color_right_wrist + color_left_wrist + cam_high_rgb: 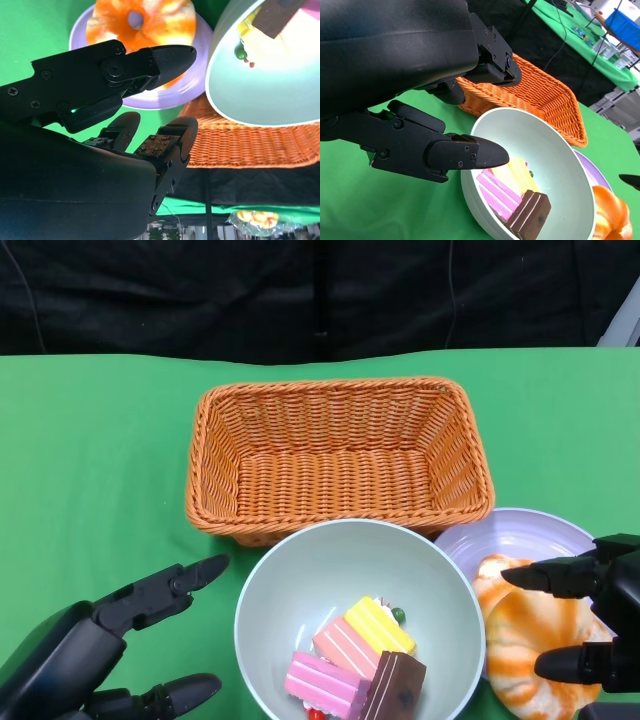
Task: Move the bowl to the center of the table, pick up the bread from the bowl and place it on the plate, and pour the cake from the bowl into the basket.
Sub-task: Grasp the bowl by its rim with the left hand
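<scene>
A pale green bowl (pixel 300 580) sits near the table's front middle, holding several cake slices (pixel 355 655) in pink, yellow and brown. The orange ring-shaped bread (pixel 530 640) lies on the lilac plate (pixel 520 532) just right of the bowl. An empty wicker basket (pixel 340 455) stands behind the bowl. My right hand (pixel 590 625) hovers over the bread's right side with fingers spread, holding nothing. My left hand (pixel 120 650) is open to the left of the bowl, a short gap from its rim. In the left wrist view the bowl (pixel 555 150) and cake slices (pixel 515 197) lie just past my fingertips (pixel 485 152).
Green cloth covers the table (pixel 90 470), with a black backdrop beyond its far edge. The basket nearly touches the bowl's far rim. The plate's edge tucks under the bowl's right rim. Open cloth lies to the left of the basket.
</scene>
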### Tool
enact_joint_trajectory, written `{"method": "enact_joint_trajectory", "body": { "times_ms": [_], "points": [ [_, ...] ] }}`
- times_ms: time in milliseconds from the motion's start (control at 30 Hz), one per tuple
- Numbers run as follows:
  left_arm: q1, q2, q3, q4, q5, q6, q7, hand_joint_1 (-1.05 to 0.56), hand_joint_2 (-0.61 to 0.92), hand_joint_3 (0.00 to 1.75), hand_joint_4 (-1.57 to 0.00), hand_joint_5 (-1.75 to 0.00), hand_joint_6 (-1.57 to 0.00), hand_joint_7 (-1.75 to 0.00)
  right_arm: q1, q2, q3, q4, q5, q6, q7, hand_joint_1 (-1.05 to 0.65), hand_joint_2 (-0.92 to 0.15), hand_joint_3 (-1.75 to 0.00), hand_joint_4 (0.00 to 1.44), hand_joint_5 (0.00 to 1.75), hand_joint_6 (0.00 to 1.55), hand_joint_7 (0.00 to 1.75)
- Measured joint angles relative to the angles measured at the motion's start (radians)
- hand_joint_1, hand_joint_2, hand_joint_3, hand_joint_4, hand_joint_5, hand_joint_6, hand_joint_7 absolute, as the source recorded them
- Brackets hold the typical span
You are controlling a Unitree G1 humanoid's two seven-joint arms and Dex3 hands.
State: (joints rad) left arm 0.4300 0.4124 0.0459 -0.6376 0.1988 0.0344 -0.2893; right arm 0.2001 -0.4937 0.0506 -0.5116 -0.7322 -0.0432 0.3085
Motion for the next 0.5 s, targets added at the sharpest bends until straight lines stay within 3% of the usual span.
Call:
{"method": "enact_joint_trajectory", "body": {
  "times_ms": [133, 333, 500],
  "points": [
    [0.0, 0.004, 0.006, 0.009, 0.014, -0.043, 0.0, -0.51, 0.92, 0.32, -0.28, -0.53, -0.4, -0.02, 0.017, 0.014, -0.01, -0.014, 0.016, -0.008, -0.022, -0.61, -0.92, -0.12, 0.45, 0.46, 0.54, 0.0],
    [-0.036, 0.089, 0.055, 0.16, 0.088, -0.409, 0.025, -0.52, 0.92, 0.13, -0.18, -0.51, -0.42, -0.02, 0.094, 0.083, -0.039, -0.11, 0.099, -0.017, -0.065, -0.55, -0.92, -0.1, 0.43, 0.49, 0.48, 0.0],
    [-0.064, 0.1, 0.072, 0.243, 0.131, -0.549, 0.048, -0.52, 0.92, 0.08, -0.16, -0.52, -0.42, -0.01, 0.112, 0.101, -0.05, -0.136, 0.105, -0.01, -0.065, -0.55, -0.92, -0.11, 0.42, 0.51, 0.48, 0.0]
  ]
}}
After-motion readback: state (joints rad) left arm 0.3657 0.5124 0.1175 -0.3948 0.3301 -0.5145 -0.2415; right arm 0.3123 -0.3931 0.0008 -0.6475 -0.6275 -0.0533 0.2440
